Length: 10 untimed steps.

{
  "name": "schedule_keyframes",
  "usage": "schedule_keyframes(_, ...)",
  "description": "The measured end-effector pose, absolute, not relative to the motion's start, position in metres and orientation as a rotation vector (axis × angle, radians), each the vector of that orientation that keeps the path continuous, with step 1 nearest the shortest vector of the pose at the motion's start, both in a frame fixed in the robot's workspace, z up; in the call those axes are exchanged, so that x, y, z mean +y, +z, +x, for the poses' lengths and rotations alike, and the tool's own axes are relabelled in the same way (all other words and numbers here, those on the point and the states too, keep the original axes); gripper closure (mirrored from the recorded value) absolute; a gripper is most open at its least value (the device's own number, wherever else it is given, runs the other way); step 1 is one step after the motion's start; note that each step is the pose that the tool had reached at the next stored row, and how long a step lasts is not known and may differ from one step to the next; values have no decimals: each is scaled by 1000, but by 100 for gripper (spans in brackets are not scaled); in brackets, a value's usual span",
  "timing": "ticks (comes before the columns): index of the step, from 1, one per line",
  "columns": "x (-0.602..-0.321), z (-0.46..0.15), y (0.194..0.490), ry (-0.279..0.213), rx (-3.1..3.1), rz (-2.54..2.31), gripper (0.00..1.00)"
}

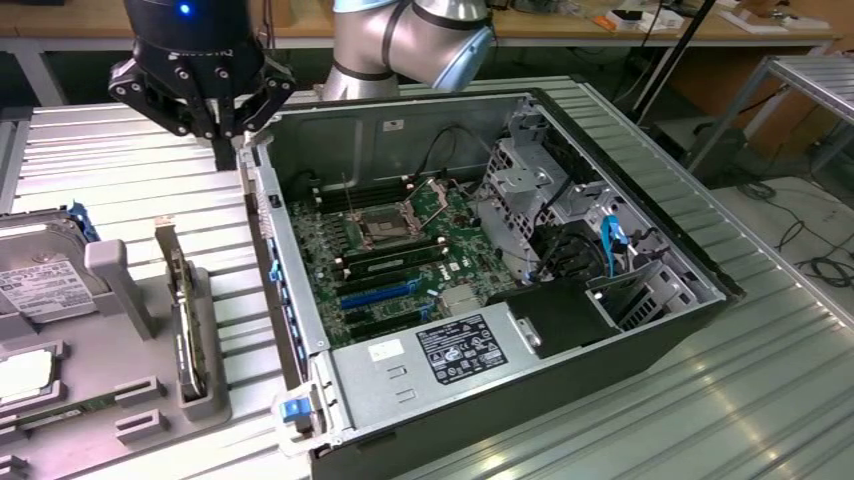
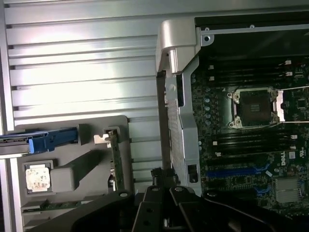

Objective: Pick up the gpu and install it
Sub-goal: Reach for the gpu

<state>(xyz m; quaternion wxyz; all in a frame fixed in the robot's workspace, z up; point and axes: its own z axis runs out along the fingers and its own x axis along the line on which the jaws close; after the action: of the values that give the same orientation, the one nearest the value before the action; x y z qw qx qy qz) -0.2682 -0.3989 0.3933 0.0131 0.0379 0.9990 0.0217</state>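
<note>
Gripper [image 1: 216,128] hovers beside the open case [image 1: 387,128]; gpu [image 1: 175,272] stands upright in its holder [image 1: 123,285].

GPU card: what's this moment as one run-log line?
gpu: upright in grey tray | gripper: above table beside computer case, off gpu | install: not done

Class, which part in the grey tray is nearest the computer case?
The thin dark card with silvery bracket; the silver hard drive and green memory stick lie farther off.
</note>
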Motion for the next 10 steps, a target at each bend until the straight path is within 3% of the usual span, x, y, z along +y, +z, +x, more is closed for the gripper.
schedule_keyframes(10, -399, -287, 393, 68, 3112, 118, 89)
